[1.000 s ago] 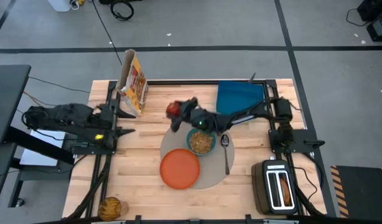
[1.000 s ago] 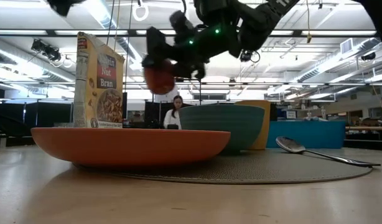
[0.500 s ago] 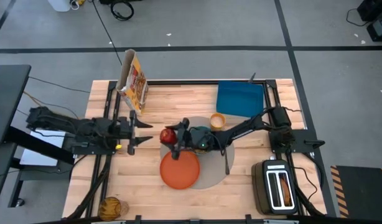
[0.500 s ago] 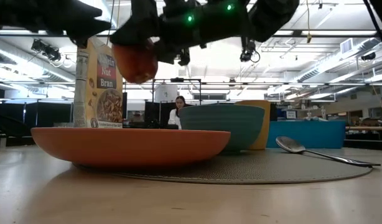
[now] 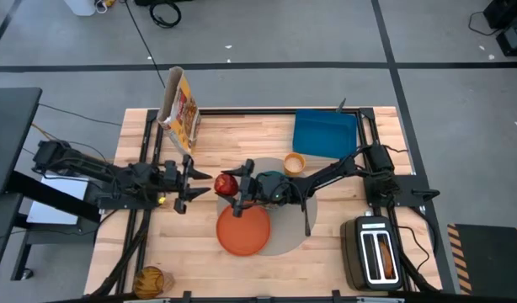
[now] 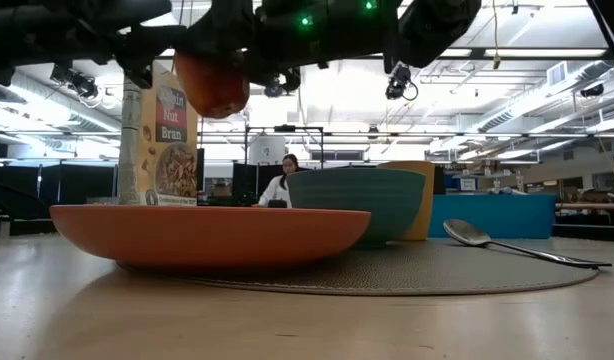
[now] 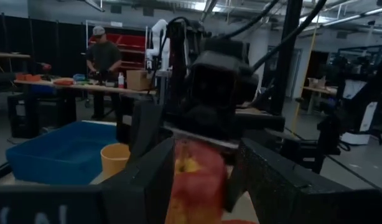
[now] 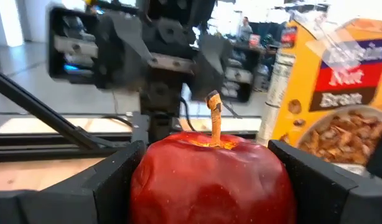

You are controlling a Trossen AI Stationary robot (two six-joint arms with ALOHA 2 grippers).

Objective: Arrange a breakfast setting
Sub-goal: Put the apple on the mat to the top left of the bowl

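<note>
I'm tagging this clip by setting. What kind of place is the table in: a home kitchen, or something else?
Probably a robotics lab or workshop, not a kitchen. The low view shows an open industrial ceiling with strip lights and ducts; the left wrist view shows a person at a cluttered workbench; the high view shows taped lines on a bare floor.

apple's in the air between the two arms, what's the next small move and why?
Probably the left pincer should ease forward so its open fingers bracket the red apple, then close. The right pincer is shut on the apple, holding it above the mat's edge beside the orange plate, and the left wrist view shows the apple centred between the left fingers. It looks like a handover.
</note>
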